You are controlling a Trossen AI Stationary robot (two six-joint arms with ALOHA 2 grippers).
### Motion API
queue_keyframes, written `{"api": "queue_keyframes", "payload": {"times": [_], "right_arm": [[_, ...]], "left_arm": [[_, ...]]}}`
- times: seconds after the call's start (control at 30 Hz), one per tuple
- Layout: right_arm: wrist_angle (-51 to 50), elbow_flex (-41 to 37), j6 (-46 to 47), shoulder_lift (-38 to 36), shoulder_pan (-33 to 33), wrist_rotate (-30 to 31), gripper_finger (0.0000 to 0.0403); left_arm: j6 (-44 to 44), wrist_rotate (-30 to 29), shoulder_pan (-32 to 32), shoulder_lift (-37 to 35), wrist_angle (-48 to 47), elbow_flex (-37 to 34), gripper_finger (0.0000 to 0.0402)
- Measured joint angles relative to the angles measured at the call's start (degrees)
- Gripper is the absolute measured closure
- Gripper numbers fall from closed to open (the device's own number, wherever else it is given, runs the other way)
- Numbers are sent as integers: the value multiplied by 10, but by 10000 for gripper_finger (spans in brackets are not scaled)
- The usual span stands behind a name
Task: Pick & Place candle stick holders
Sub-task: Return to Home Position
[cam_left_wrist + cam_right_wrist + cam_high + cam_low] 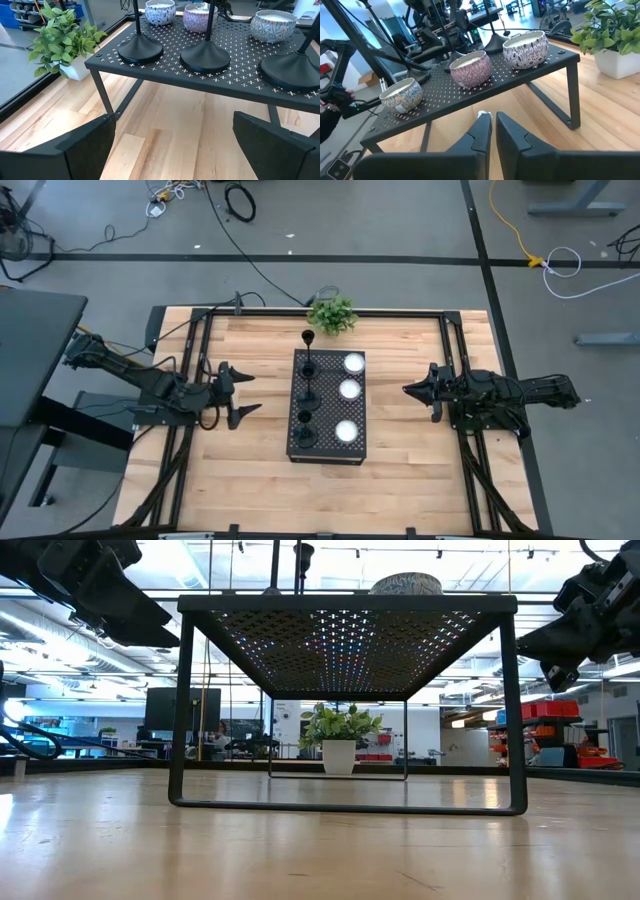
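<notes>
The left pincer (251,392), fingers apart, and the right pincer (407,390), fingers together, hang empty either side of the shelf (326,452) on the desk (240,480). All three candle stick holders (307,401) stand upright on the shelf beside the candles (349,389). Placing looks finished, and only parking the arms seems left.

Bare worktop (250,480) lies open on both sides of the shelf (327,452), and the space under it is open. Holders (308,395) and candles (349,389) crowd its top; a plant (332,315) stands just behind.
</notes>
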Motion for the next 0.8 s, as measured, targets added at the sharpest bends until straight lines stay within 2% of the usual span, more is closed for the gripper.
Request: {"api": "queue_keyframes", "payload": {"times": [0.2, 0.53, 0.8], "right_arm": [[0, 0, 0, 0, 0, 6, 376], [0, 0, 0, 0, 0, 7, 376], [0, 0, 0, 0, 0, 8, 376]], "left_arm": [[0, 5, 5, -17, 13, 0, 3], [0, 5, 67, -45, 28, 0, 3], [0, 4, 110, -128, 48, 0, 3]]}}
